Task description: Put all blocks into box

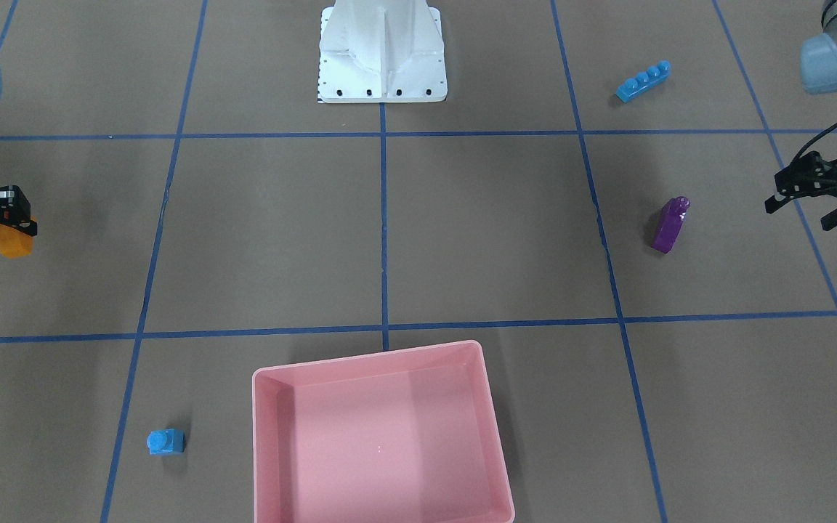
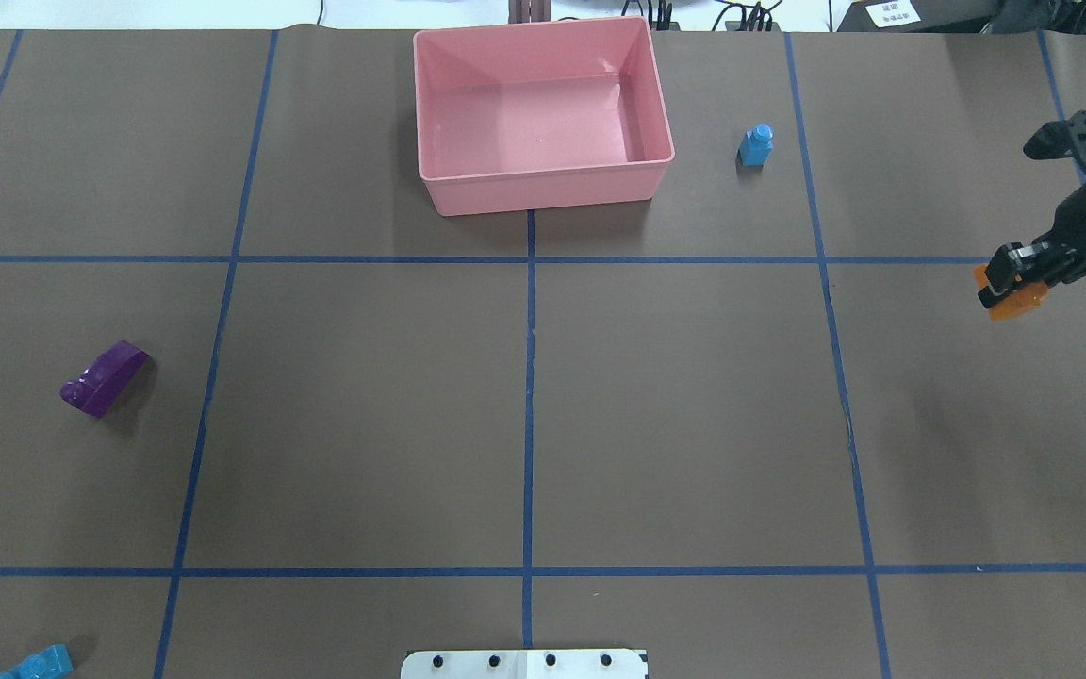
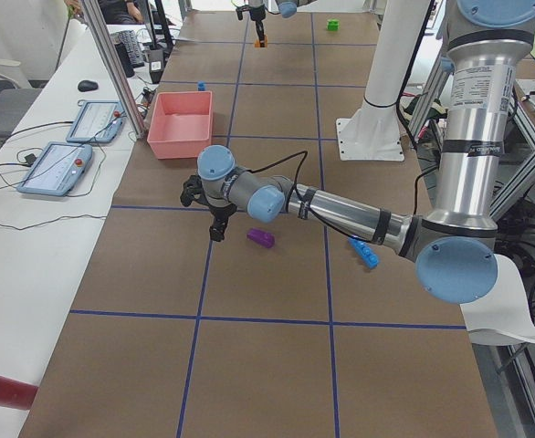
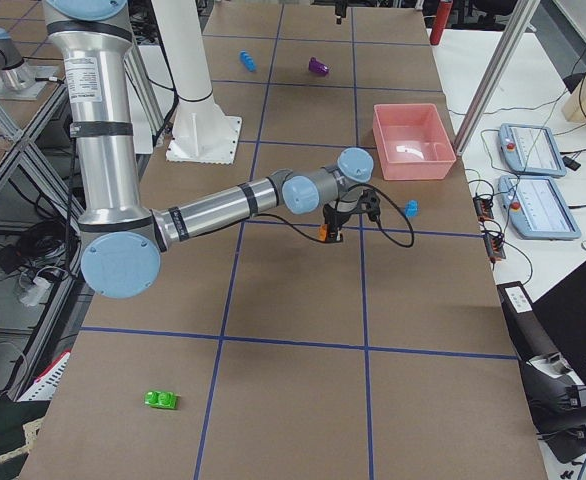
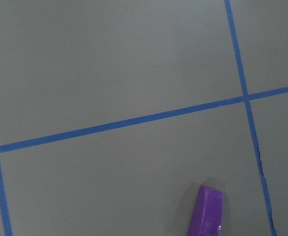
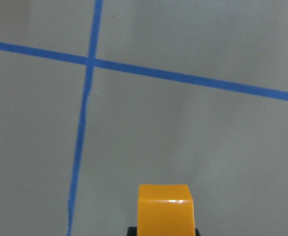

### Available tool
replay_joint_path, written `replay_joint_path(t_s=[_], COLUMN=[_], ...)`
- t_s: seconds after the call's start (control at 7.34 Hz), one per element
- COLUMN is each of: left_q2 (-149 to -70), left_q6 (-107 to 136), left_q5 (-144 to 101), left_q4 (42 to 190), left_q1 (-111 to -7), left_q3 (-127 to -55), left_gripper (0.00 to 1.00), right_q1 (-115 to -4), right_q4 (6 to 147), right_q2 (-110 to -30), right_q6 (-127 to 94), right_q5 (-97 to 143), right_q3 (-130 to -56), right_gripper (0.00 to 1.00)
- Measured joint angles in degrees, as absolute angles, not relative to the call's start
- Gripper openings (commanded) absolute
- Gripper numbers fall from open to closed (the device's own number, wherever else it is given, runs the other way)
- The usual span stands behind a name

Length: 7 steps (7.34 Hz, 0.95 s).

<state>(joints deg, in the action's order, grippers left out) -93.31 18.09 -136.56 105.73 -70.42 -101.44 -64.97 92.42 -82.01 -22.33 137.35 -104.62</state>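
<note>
we judge the task to be at its very start: the pink box [image 2: 543, 193] stands with nothing in it, at the far edge of the table from the robot's base, near the middle line.

only one block is in hand. the right gripper [image 1: 15, 221] is closed on the orange block [image 1: 13, 241], pinching it between its fingers out at the robot's right side of the table, well apart from the box. from the right wrist view the block fills the lower edge with bare table beyond it. it looks lifted, though we cannot be sure how far it clears the surface.

the left gripper [image 1: 803, 212] has its fingers spread and carries nothing. it hangs near the purple block [image 1: 670, 225], which lies on its side on the table, not touched.

four blocks are left on the table:
- the purple block, on the robot's left
- the long blue block [image 1: 642, 80], farther back on the same side, near the white robot base [image 1: 382, 65]
- the small blue block [image 2: 756, 146], upright just beside the box's right side
- the green block [image 4: 161, 400], far out at the table's right end, well apart from everything else

so by our count nothing is delivered, one block is on its way, and four wait to be picked up.
</note>
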Motion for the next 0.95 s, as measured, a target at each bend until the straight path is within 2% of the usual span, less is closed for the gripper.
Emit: replay_joint_path(t_s=[0.27, 0.54, 0.95], left_q2=[-93.11, -92.29, -91.94], left_q6=[20.78, 26.68, 30.96], left_q5=[-130.82, -124.35, -118.70], left_q4=[108.30, 111.71, 115.03], left_q1=[-64.29, -56.26, -48.82], left_q3=[-101.85, -101.92, -99.56], left_gripper=[0.97, 0.94, 0.91], right_q1=[-66.12, -65.28, -61.89], right_q4=[96.89, 97.59, 97.14], right_q2=[-72.82, -62.17, -45.75], right_q6=[-28.46, -38.63, -47.92], right_q5=[138.43, 138.51, 137.60], right_q3=[-104.90, -101.20, -86.94], right_gripper=[0.00, 0.00, 0.00])
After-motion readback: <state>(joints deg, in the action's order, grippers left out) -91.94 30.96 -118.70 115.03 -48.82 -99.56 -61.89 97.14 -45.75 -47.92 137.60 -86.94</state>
